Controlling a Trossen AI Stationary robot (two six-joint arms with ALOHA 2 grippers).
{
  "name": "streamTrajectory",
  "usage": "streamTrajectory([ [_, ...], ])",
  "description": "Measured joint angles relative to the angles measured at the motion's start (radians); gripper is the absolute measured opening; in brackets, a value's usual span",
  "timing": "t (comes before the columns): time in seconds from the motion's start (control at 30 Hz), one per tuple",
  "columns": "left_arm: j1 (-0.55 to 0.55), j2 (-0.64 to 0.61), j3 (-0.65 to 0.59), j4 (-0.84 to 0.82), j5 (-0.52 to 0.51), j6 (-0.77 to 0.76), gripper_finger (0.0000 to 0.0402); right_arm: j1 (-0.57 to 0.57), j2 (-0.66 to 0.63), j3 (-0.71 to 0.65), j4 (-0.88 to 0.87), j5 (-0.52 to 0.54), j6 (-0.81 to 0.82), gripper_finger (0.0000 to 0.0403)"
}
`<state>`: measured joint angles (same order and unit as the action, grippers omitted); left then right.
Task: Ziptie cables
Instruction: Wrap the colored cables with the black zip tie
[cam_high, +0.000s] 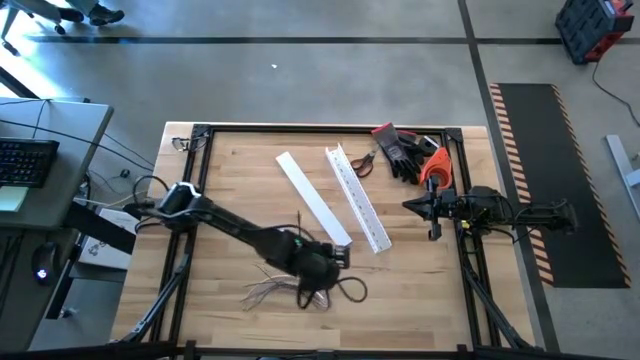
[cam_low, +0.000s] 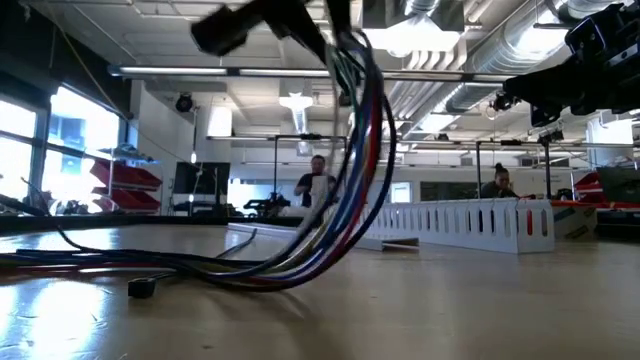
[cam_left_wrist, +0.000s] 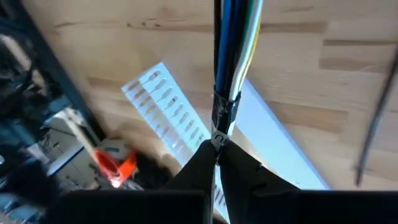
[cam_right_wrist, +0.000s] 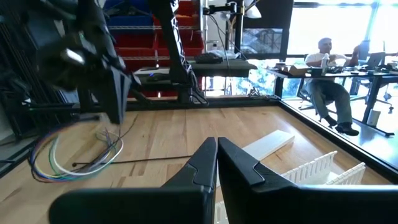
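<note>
You are lifting the cables (cam_high: 300, 290) at lower centre with the left gripper (cam_left_wrist: 217, 146), jaws clamped on the bundle, while the right gripper (cam_right_wrist: 216, 149), jaws closed and empty, is waiting at right; trailing strands risk sliding free.

Both my arms out, both grippers closed.

My left arm reaches from the table's left edge toward the middle of the near edge, its left gripper (cam_left_wrist: 217, 155) raised above the wood with fingers pressed together on the cables (cam_left_wrist: 233, 56). My right arm waits at the table's right edge, stretched level, its right gripper (cam_right_wrist: 216, 155) pointing inward over the table, fingers pressed tight with nothing between them.
</note>
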<state>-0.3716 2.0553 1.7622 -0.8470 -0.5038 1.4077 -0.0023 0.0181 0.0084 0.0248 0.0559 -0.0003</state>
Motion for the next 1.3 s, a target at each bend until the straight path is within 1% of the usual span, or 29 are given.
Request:
streamTrajectory([
  [0.17, 0.033, 0.055, 0.0, 0.07, 0.014, 0.011, 0.0, 0.0, 0.0, 0.0, 0.0, 0.0, 0.0, 0.0],
  [0.37, 0.052, 0.098, 0.0, 0.169, 0.099, 0.009, 0.0, 0.0, 0.0, 0.0, 0.0, 0.0, 0.0, 0.0],
  [0.43, 0.052, 0.106, 0.0, 0.219, 0.133, -0.02, 0.0001, 0.0, 0.0, 0.0, 0.0, 0.0, 0.0, 0.0],
  [0.5, 0.051, 0.11, 0.0, 0.318, 0.157, -0.116, 0.0008, 0.0, 0.0, 0.0, 0.0, 0.0, 0.0, 0.0],
  [0.6, 0.049, 0.11, 0.0, 0.405, 0.203, -0.258, 0.0031, 0.0, 0.0, 0.0, 0.0, 0.0, 0.0, 0.0],
  [0.67, 0.048, 0.105, 0.0, 0.426, 0.22, -0.319, 0.0054, 0.0, 0.001, 0.0, 0.0, 0.0, 0.0, 0.0],
  [0.73, 0.049, 0.097, 0.0, 0.434, 0.212, -0.383, 0.0079, 0.0, 0.002, 0.0, 0.0, 0.0, 0.0, 0.0],
  [0.8, 0.048, 0.087, 0.0, 0.429, 0.174, -0.468, 0.0103, 0.0, 0.002, 0.0, 0.0, 0.0, 0.0, 0.0],
  [0.87, 0.038, 0.068, 0.0, 0.398, 0.091, -0.594, 0.0121, 0.0, 0.002, 0.0, 0.0, 0.0, 0.0, 0.0],
  [0.93, 0.027, 0.041, 0.0, 0.349, -0.004, -0.744, 0.0128, 0.0, 0.001, 0.0, 0.0, 0.0, 0.0, 0.0],
  [0.97, 0.021, 0.026, 0.0, 0.297, -0.027, -0.819, 0.0128, 0.0, 0.002, 0.0, -0.001, 0.0, 0.0, 0.0],
  [1.03, -0.001, -0.011, 0.0, 0.189, -0.03, -0.971, 0.0123, 0.0, 0.003, 0.0, 0.0, 0.0, 0.0, 0.0],
  [1.13, -0.051, -0.054, -0.002, 0.026, -0.027, -1.188, 0.0099, 0.0, 0.004, 0.0, 0.0, 0.0, 0.0, 0.0],
  [1.23, -0.128, -0.097, -0.07, -0.026, -0.082, -1.356, 0.0067, 0.0, 0.006, 0.0, -0.001, 0.0, 0.0, 0.0],
  [1.3, -0.186, -0.134, -0.143, -0.013, -0.129, -1.475, 0.0045, 0.0, 0.008, 0.0, 0.0, 0.0, 0.0, 0.0],
])
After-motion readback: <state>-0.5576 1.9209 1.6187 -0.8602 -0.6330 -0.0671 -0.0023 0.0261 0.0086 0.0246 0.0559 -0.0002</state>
